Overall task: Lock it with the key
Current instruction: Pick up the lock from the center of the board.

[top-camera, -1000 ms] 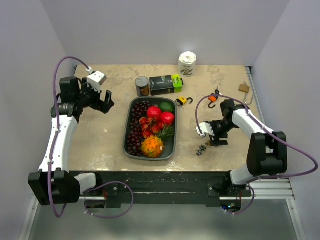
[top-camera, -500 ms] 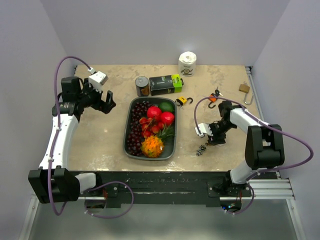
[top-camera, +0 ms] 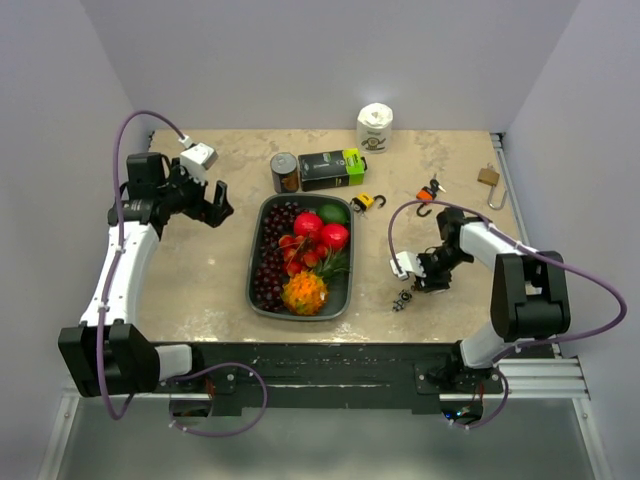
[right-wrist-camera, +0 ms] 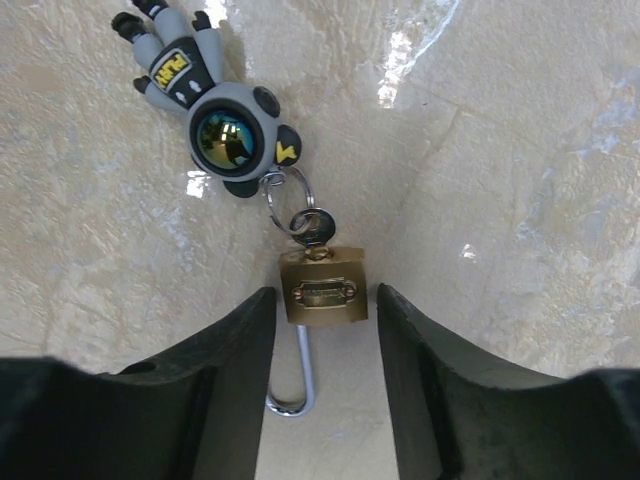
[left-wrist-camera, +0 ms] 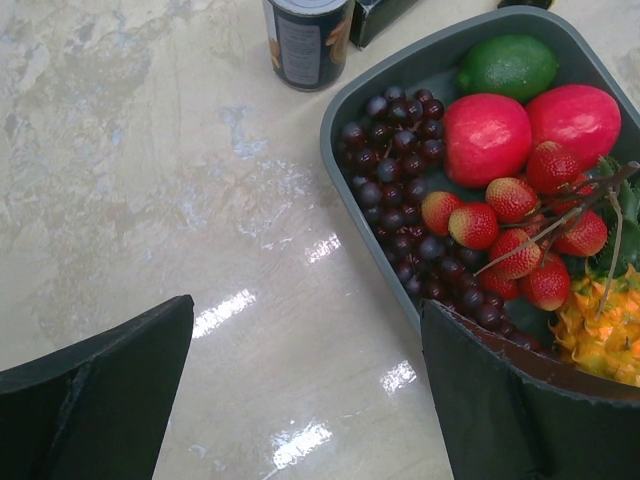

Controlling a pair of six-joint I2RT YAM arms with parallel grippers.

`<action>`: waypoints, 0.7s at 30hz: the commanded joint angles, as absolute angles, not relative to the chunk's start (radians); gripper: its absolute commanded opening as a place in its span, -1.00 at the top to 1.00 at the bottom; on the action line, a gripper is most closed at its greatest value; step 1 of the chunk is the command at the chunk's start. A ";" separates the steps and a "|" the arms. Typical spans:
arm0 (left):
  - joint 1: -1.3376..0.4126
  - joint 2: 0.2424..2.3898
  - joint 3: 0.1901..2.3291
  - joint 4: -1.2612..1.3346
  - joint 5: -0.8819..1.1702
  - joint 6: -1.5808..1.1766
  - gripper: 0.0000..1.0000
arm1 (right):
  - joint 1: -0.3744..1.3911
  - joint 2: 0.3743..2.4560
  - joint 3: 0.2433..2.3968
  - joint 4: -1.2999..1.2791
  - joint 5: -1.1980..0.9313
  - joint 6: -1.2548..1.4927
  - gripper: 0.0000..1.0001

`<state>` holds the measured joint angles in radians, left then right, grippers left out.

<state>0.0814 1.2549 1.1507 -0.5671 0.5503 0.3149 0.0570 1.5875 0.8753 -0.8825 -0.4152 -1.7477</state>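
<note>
1. Task item. The padlock [right-wrist-camera: 323, 286] lies flat on the worktop [right-wrist-camera: 520, 150], in front of the right arm and well to the right of the fruit tray [left-wrist-camera: 338, 185].

2. Orientation. In the right wrist view its long axis runs straight up and down the frame. The keyway end points away from the wrist and the shackle [right-wrist-camera: 303, 375] points back toward it.

3. Appearance. The body is a small, squarish brass block with an embossed oval plate on its face. The shackle is bright steel. I see only one leg meeting the body; its hooked end curls free to the left, so it stands out of the body. The key [right-wrist-camera: 311, 226] sits in the keyway, in line with the body. A split ring joins it to a grey astronaut charm [right-wrist-camera: 212, 110], which lies angled off toward the upper left.

4. Right gripper [right-wrist-camera: 323, 300]. The fingers [right-wrist-camera: 225, 385] are spread, one on each side of the brass body. A sliver of worktop shows on either flank, so I record no grasp.

5. Left gripper [left-wrist-camera: 305, 385]. The fingers are released wide, holding nothing, above bare worktop just beside the tray's left rim. A can [left-wrist-camera: 306, 40] stands beyond.
</note>
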 commanded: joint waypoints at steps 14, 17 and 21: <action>0.014 1.301 1.290 -0.528 0.618 0.304 -0.98 | 0.054 1.482 1.058 -1.029 -0.681 -1.347 1.00; -0.037 1.304 1.305 -0.486 0.635 0.278 -0.98 | 0.042 1.441 1.100 -1.031 -0.756 -1.212 1.00; -0.112 1.308 1.305 -0.358 0.655 0.197 -0.96 | 0.005 1.394 1.137 -0.999 -0.871 -1.040 1.00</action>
<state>-0.0486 1.3018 1.2629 -0.5159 0.6014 0.2745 0.0406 1.4528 1.0748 -0.9913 -0.6903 -1.2644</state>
